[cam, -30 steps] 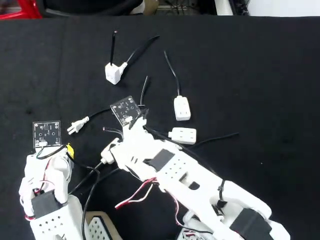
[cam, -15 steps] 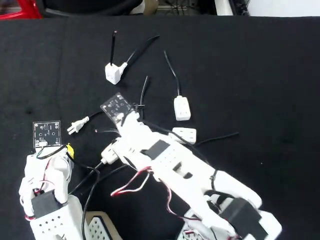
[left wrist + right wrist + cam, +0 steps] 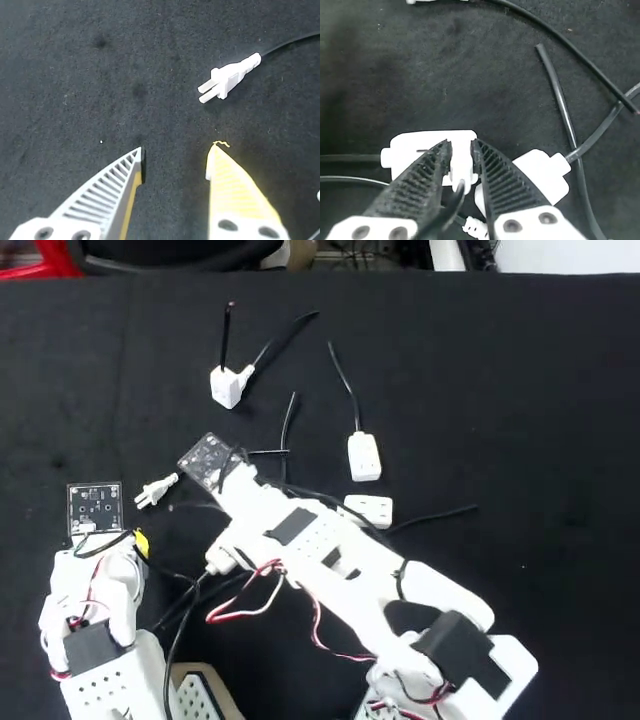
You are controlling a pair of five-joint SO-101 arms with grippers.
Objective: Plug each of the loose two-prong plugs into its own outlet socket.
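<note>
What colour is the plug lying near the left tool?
White plug, black cord; clearest in left wrist view.

Tallied on the worktop (image 3: pixel 540 390): one loose two-prong plug (image 3: pixel 157 490); two oblong outlet sockets, farther socket (image 3: pixel 364 456), nearer socket (image 3: pixel 366 508); one white cube block (image 3: pixel 227 388). Two arms noted: left arm (image 3: pixel 100 590), right arm (image 3: pixel 320 550). Two more white bodies (image 3: pixel 407 145) are seen beneath the right arm, not matched.

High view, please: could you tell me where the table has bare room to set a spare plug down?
Bare: the right side of the table, beyond the outlet socket and its neighbour, and the far left stretch beside the cube-shaped socket. Crowded: the middle, where cords, the two-prong plug and the right arm lie close together.
</note>
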